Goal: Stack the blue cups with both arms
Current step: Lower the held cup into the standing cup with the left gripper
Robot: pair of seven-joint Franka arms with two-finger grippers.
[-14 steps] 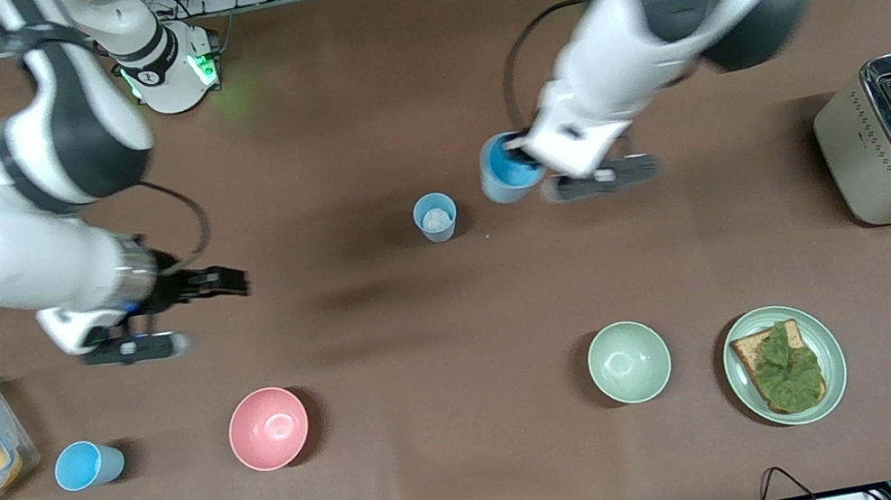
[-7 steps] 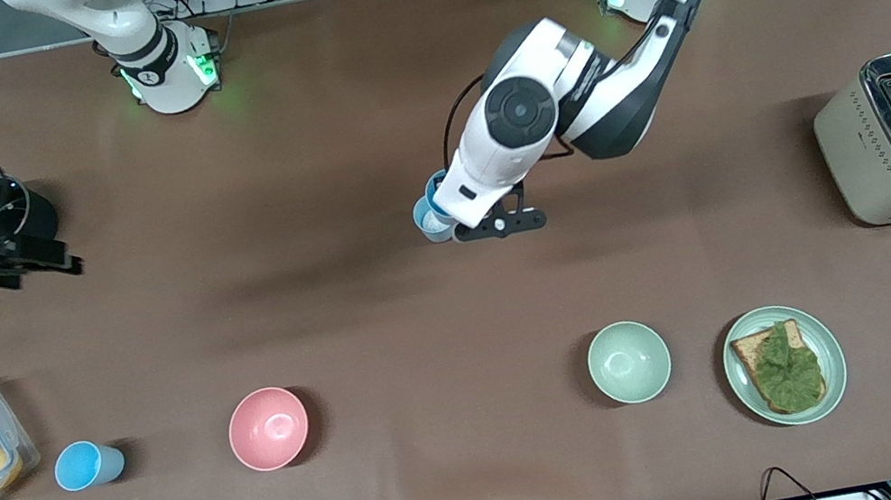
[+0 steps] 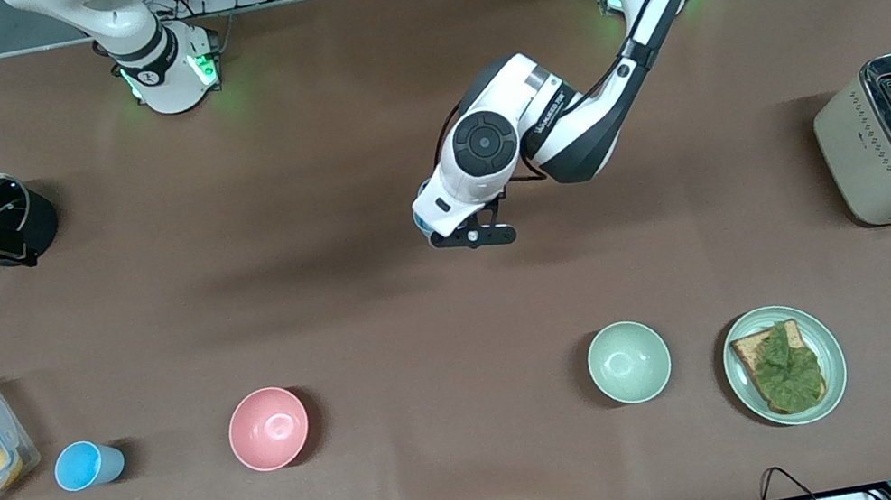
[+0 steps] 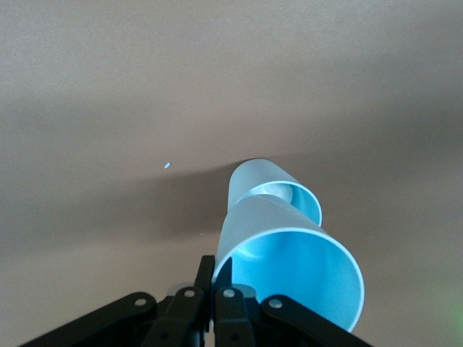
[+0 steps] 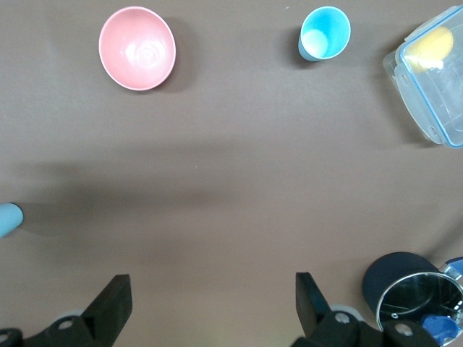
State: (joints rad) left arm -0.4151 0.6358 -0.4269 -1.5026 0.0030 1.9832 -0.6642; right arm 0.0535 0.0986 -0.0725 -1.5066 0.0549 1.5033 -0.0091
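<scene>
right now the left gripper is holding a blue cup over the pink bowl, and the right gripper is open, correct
Not quite: the left gripper holds its blue cup over another blue cup at mid-table, not the pink bowl, as the left wrist view shows. The right gripper is open.

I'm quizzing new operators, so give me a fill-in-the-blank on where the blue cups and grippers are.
The left gripper holds a blue ___ by its rim.
The held cup hangs over a second ___ on the table.
The third cup stands between the pink bowl and a clear ___.
The right gripper's jaws are ___.

Missing: cup; cup; container; open
</scene>
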